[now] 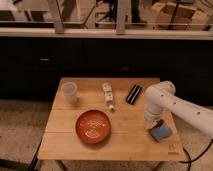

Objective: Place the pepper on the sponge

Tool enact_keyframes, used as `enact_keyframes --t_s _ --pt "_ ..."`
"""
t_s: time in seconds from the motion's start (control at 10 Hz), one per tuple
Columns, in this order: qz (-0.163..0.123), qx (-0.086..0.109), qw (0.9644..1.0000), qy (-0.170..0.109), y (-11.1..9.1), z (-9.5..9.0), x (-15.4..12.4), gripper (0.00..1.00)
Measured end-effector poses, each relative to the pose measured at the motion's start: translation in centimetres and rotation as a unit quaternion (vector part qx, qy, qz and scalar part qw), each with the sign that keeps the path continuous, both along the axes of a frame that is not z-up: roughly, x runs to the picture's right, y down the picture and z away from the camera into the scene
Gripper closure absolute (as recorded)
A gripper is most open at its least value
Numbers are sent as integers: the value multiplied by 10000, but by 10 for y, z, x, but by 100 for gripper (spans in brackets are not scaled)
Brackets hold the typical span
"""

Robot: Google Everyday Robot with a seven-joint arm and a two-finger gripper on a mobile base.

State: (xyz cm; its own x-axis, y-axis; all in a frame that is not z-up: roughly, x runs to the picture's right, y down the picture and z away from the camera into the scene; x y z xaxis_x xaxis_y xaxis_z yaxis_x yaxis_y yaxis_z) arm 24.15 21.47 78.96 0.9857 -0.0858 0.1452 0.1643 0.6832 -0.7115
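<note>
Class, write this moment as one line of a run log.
gripper: right side of table, close beside sponge | pepper: not made out | bowl: centre-front, apart from sponge

Table (pixel 125 147): wooden, standing before a dark wall.
Cup (pixel 69 92): clear plastic, upright, far-left corner.
Bowl (pixel 93 126): red-orange, front middle, well apart from the sponge.
Bottle (pixel 108 95): small, pale, on its side between cup and black bar.
Black bar (pixel 133 93): flat, just beside the arm.
Arm (pixel 165 97): white, reaching in from the right, bent downward.
Gripper (pixel 154 124): low at the sponge's upper-left edge, largely hidden by the arm.
Sponge (pixel 162 132): blue, flat on the table's right front.
Pepper (pixel 158 123): a small reddish bit under the gripper; contact with the sponge unclear.
</note>
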Motion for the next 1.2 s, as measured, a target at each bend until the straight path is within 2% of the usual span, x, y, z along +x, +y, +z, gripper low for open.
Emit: enact_keyframes --t_s 0.1,0.3,0.6,0.9,1.2 --pt "-17 23 10000 -30 0 -1 -1 96" --pt "-84 222 9994 -245 -11 -8 -8 96" --pt "-71 368 9977 -560 -20 -13 -10 96" --pt "-115 549 9969 -556 -32 -15 -7 96" --pt "-161 749 9964 -355 -45 -18 5 96"
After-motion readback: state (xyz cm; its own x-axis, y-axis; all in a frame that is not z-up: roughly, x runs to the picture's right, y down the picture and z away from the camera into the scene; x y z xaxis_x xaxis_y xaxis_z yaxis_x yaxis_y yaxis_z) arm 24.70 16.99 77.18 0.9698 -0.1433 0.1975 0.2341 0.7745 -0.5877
